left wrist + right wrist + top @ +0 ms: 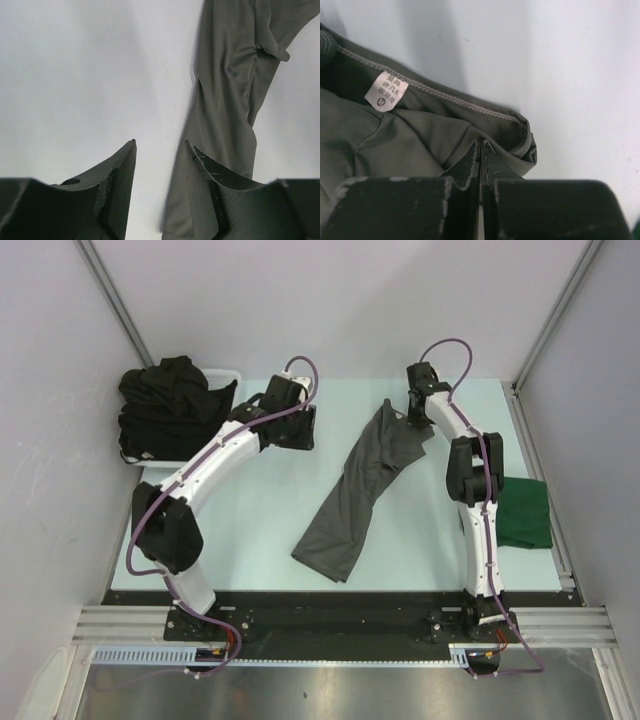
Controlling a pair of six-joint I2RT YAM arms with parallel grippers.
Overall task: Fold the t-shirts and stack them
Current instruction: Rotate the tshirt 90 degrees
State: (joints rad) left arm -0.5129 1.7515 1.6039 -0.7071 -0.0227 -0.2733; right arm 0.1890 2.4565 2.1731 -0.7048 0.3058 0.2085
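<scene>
Grey t-shirt (355,495), long crumpled strip, collar (450,100) at closed right hand (480,146)

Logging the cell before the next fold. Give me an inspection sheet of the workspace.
Surface: pale flat table, no spills seen.
Job's things: charcoal grey fabric t-shirt stretched diagonally mid-table; dark green fabric t-shirt at right edge; black fabric t-shirts heaped in white plastic basket, far left.
Clutter: nothing seen.
Hands: left hand open, empty, over table; right hand shut on grey shirt's neck edge.
Cables: purple cables looped along both arms.
Surroundings: white walls, metal frame rails.
</scene>
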